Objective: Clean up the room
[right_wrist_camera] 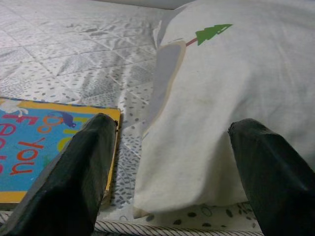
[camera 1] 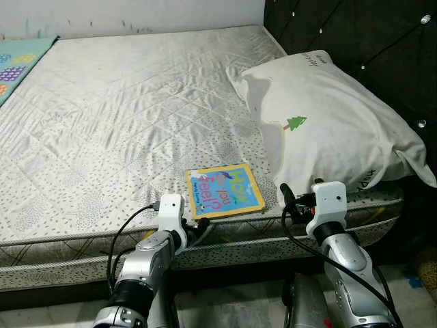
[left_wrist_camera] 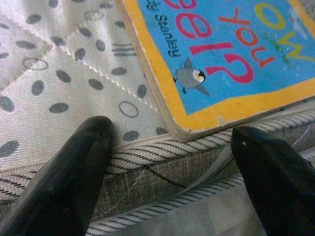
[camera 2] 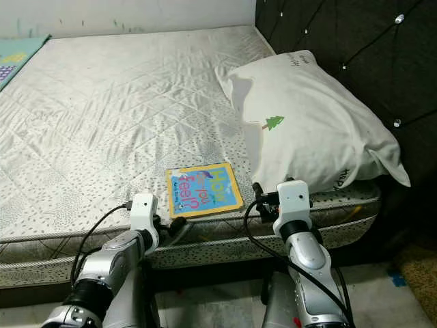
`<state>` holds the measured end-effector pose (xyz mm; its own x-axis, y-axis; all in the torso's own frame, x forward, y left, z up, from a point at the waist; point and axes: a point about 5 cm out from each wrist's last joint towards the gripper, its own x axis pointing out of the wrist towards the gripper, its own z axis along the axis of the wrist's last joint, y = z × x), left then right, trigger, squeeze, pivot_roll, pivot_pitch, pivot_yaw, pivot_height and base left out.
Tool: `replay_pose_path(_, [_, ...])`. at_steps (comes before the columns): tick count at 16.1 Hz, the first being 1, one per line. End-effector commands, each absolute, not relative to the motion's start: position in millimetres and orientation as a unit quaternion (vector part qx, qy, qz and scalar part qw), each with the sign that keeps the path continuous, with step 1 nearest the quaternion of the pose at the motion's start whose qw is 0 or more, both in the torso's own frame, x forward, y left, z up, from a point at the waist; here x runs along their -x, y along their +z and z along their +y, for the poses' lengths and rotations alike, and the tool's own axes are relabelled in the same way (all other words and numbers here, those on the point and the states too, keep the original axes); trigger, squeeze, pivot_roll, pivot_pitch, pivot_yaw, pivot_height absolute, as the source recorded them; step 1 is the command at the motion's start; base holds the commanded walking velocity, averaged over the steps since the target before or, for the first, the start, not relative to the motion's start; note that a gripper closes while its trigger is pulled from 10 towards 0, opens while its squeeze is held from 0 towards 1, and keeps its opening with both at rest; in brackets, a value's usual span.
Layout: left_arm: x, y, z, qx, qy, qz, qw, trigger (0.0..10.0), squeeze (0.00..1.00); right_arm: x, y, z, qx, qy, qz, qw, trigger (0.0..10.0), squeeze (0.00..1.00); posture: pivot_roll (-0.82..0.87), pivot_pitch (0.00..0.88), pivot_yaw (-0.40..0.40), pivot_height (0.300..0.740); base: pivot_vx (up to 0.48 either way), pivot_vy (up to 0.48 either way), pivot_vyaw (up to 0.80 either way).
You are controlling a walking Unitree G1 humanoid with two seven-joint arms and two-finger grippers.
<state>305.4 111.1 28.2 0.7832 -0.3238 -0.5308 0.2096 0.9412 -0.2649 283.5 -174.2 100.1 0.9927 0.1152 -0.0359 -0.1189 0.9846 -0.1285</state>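
Observation:
A children's board book [camera 1: 224,191], blue with a yellow border, lies flat on the mattress [camera 1: 123,102] close to its front edge. Right of it rests a white pillow [camera 1: 328,123] with a small green tree print. My left gripper [left_wrist_camera: 172,132] is open at the mattress edge, just in front of the book's [left_wrist_camera: 236,49] near corner and not touching it. My right gripper [right_wrist_camera: 174,125] is also open, held well above the mattress edge facing the pillow [right_wrist_camera: 236,73], with the book [right_wrist_camera: 44,147] off to one side. Neither gripper holds anything.
A dark tufted headboard [camera 1: 355,34] stands along the right side behind the pillow. A colourful play mat [camera 1: 17,65] lies at the far left corner of the bed. A pale wall runs along the back. Tiled floor [camera 2: 382,294] shows below the bed's front edge.

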Motion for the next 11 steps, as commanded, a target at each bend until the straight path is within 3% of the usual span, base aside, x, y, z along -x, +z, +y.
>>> replay_pose_path(1, [-304, 23, 118, 0.093, -0.131, 0.31, 0.937, 10.0, 0.0, -284, 106, -175, 0.067, 0.056, 0.005, 0.996, 10.0, 0.0, -0.14, 0.0, 0.051, 0.525, 0.0, 0.0, 0.0])
replay_pose_path(11, [-316, 24, 143, 0.083, -0.086, 0.305, 0.945, 10.0, 0.0, -282, 104, -179, 0.069, 0.049, 0.01, 0.996, 10.0, 0.0, -0.15, 0.0, 0.056, 0.525, 0.0, 0.0, 0.0])
